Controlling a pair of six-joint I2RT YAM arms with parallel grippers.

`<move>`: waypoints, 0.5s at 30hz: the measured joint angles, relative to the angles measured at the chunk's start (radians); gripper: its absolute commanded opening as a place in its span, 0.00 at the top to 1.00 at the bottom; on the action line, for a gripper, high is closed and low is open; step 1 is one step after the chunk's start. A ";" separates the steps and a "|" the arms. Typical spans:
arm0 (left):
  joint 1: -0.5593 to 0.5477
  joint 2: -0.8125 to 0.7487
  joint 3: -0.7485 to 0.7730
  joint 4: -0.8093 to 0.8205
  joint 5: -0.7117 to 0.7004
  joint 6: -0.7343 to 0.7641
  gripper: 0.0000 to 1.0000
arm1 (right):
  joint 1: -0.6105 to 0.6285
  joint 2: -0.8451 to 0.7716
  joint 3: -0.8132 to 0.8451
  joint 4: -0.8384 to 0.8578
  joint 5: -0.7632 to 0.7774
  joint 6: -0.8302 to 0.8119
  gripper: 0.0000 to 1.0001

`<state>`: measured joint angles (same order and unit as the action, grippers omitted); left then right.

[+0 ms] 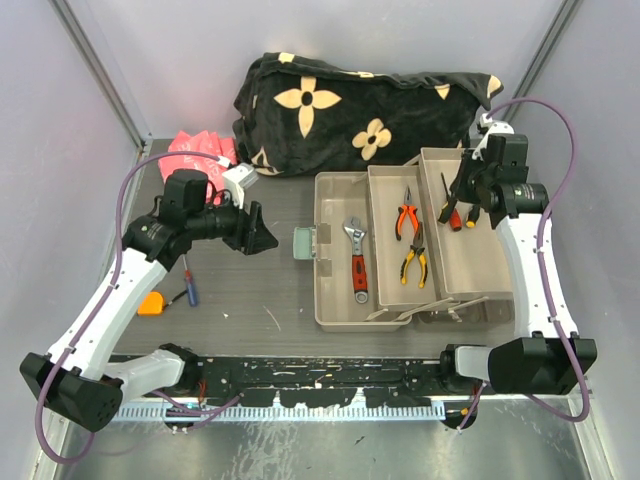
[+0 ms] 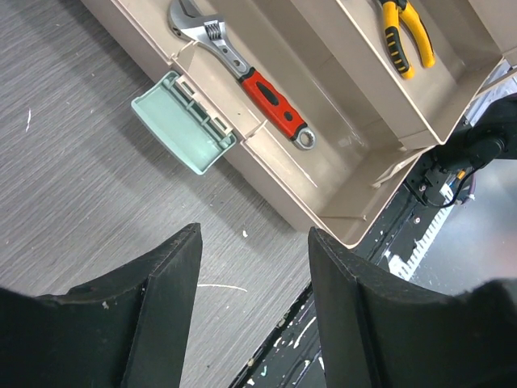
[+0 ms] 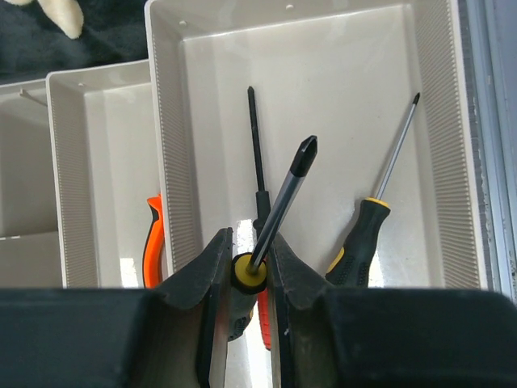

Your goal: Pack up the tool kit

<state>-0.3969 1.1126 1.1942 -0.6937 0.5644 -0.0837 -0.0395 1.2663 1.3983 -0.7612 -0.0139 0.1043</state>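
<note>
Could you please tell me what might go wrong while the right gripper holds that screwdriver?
1. The right gripper pinches the screwdriver near its yellow collar, shaft tilted; it may pivot or slip.
2. Released here, it could land across the black-shafted screwdriver lying in the tray.

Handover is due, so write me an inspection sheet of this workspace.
Surface: dark wood-grain table, white flecks.
Job's things: toolbox open; wrench in left tray; orange pliers and yellow pliers in middle tray; two screwdrivers lying in right tray; blue-handled screwdriver and tape measure out on the table.
Clutter: black flowered blanket and pink item at the back.
Grippers: left pincer open, empty; right pincer shut on yellow-collared screwdriver over the right tray.
Cables: purple cable looping along each arm.
Surroundings: pale walls; metal corner posts; black rail and white toothed strip along the front edge.
</note>
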 measured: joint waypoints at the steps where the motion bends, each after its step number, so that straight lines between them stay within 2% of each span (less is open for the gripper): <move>1: 0.000 0.000 0.000 0.000 0.000 0.000 0.44 | 0.000 0.000 -0.006 0.004 -0.003 0.000 0.99; 7: 0.000 0.003 0.000 0.000 0.000 -0.001 0.44 | 0.000 0.008 -0.041 0.010 -0.010 -0.003 0.99; 15: 0.000 0.015 -0.003 0.001 0.000 -0.004 0.44 | 0.000 0.008 -0.041 0.015 -0.045 -0.038 0.91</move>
<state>-0.3969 1.1275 1.1912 -0.6930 0.5648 -0.0879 -0.0395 1.2743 1.3571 -0.7464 -0.0593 0.0666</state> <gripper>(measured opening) 0.559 0.245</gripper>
